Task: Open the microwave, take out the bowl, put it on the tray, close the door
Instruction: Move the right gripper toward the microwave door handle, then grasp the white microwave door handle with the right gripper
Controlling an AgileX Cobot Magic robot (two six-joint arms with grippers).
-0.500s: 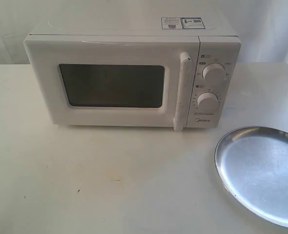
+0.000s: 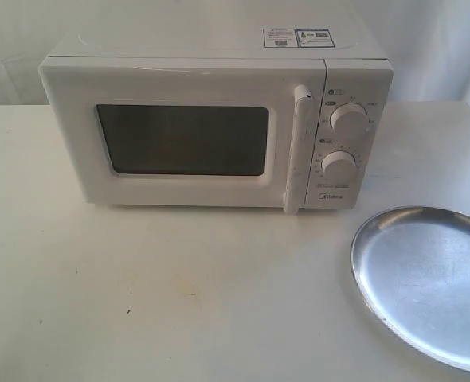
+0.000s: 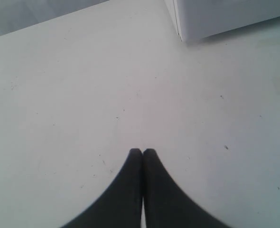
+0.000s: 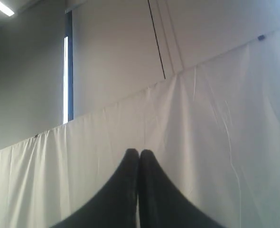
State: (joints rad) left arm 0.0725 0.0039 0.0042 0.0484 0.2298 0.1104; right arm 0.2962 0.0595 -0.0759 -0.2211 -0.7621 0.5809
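Note:
The white microwave [image 2: 216,119] stands at the back of the table, and a lower corner of it [image 3: 225,19] shows in the left wrist view. Its door [image 2: 179,135] is closed, the tall bar handle [image 2: 296,151] upright beside the two knobs. The silver tray [image 2: 426,278] lies empty at the front right. The bowl is hidden. Neither arm appears in the exterior view. My left gripper [image 3: 142,151] is shut on nothing above bare tabletop, apart from the microwave. My right gripper [image 4: 139,151] is shut on nothing and faces a white curtain.
The white table [image 2: 139,294] stretches in front of the microwave. A white curtain [image 4: 201,133] hangs behind, with a grey wall [image 4: 116,52] above it in the right wrist view. The tray runs past the exterior view's right edge.

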